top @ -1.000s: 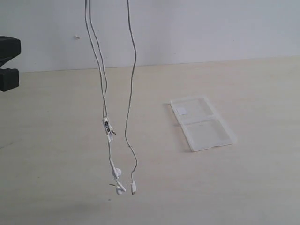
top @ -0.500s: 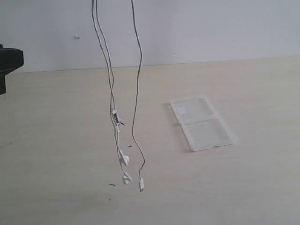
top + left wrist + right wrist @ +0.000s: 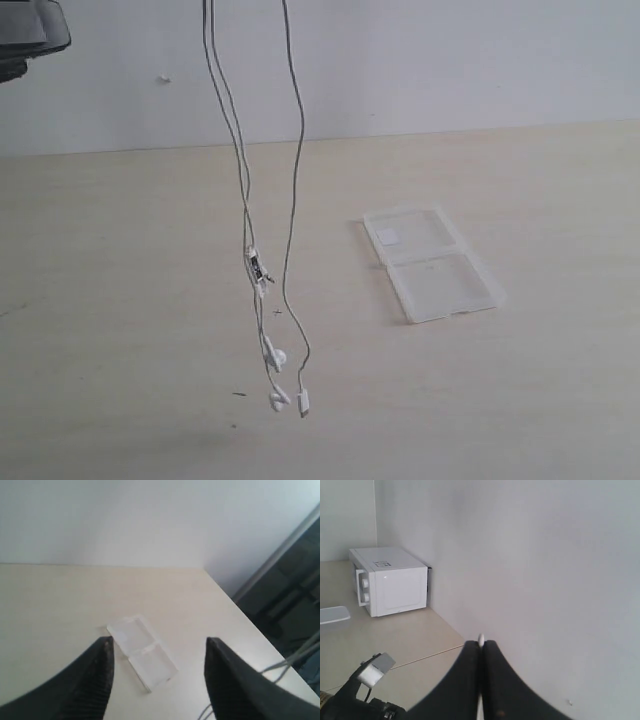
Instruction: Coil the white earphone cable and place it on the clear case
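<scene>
My right claw (image 3: pixel 481 650) pinches the white earphone cable (image 3: pixel 258 268), which has swung nearer the clear case (image 3: pixel 430 262), its ends dangling low over the table (image 3: pixel 120 250). My left claw (image 3: pixel 157 665), open and empty, has risen. Coiling isn't begun.

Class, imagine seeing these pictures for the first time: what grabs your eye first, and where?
The white earphone cable hangs in long strands from above the frame, its earbuds and plug low over the table. Right of it, the clear case lies open and flat. The right gripper is shut on the cable.
</scene>
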